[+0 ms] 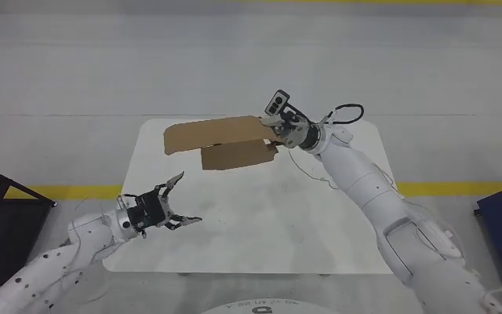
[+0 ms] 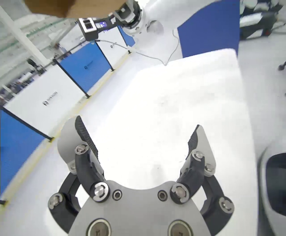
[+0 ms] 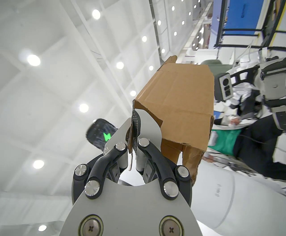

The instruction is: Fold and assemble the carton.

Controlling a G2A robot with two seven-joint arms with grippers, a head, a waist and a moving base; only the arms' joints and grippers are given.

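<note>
A brown cardboard carton (image 1: 220, 141) is held in the air over the far part of the white table (image 1: 259, 228), with a flap hanging below its upper panel. My right gripper (image 1: 276, 129) is shut on the carton's right end; the right wrist view has the carton (image 3: 181, 105) rising past the fingers (image 3: 134, 125), which pinch a cardboard edge. My left gripper (image 1: 179, 200) is open over the table's near left part, well short of the carton, with nothing between its fingers (image 2: 86, 137). A corner of the carton (image 2: 69, 7) appears close up at the top left of the left wrist view.
A thin white cable (image 1: 310, 171) trails from the right arm over the table's far right part. Blue and white barrier panels (image 2: 73, 73) stand on the floor beyond the table. Yellow floor tape (image 1: 78, 191) runs past the table's sides.
</note>
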